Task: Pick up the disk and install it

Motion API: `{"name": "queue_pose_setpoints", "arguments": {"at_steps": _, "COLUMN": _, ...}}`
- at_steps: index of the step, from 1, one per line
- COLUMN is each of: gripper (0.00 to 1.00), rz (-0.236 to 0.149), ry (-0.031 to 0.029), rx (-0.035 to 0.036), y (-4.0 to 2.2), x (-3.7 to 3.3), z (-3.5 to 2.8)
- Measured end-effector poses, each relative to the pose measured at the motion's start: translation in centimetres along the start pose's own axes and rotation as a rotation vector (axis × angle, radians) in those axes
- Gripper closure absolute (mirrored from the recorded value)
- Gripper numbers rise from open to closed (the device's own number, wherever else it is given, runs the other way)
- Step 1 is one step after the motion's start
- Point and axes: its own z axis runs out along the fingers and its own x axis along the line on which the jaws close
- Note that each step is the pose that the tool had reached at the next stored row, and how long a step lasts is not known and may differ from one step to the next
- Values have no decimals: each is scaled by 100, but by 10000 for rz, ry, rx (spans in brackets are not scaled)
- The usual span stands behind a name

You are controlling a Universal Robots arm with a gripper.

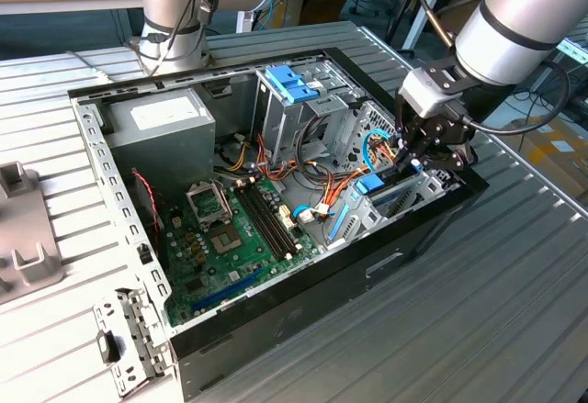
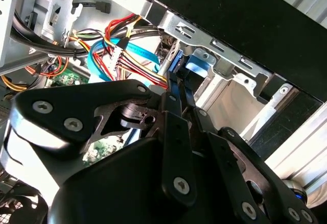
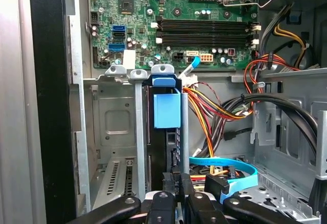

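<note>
Exterior view high, oblique over open case [image 1: 276, 320] — both wrist views close, sharing drive bay [image 3: 127, 127].

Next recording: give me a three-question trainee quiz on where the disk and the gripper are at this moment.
1. True or false: the disk lies flat on the motherboard.
2. The gripper is nearest to: A) the power supply, B) the drive bay at the exterior view's right end of the case, C) the processor socket.
3. Fill in: the disk's plastic bracket is light ____.
Key: 1 false, it sits in the drive bay; 2 B; 3 blue.
</note>
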Motion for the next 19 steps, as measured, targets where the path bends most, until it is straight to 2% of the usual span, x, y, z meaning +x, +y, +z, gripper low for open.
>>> {"name": "queue_pose_setpoints", "arguments": {"at_steps": 1, "gripper": 76, "rz": 0, "ry": 1, "rx": 0, "y": 0, "x": 0, "z": 1}}
{"name": "queue_pose_setpoints", "arguments": {"at_steps": 3, "gripper": 76, "rz": 0, "ry": 4, "rx": 0, "y": 0, "x": 0, "z": 0}}
{"name": "queue_pose_setpoints", "arguments": {"at_steps": 4, "gripper": 69, "rz": 0, "ry": 5, "rx": 0, "y": 0, "x": 1, "z": 0}}
{"name": "queue_pose_setpoints", "arguments": {"at_steps": 9, "gripper": 69, "rz": 0, "ry": 4, "rx": 0, "y": 0, "x": 0, "z": -8}}
{"name": "queue_pose_setpoints", "arguments": {"at_steps": 17, "gripper": 69, "rz": 0, "ry": 5, "rx": 1, "y": -8, "x": -15, "z": -136}}
{"name": "queue_pose_setpoints", "arguments": {"at_steps": 19, "gripper": 69, "rz": 0, "ry": 6, "rx": 0, "y": -11, "x": -21, "z": -190}}
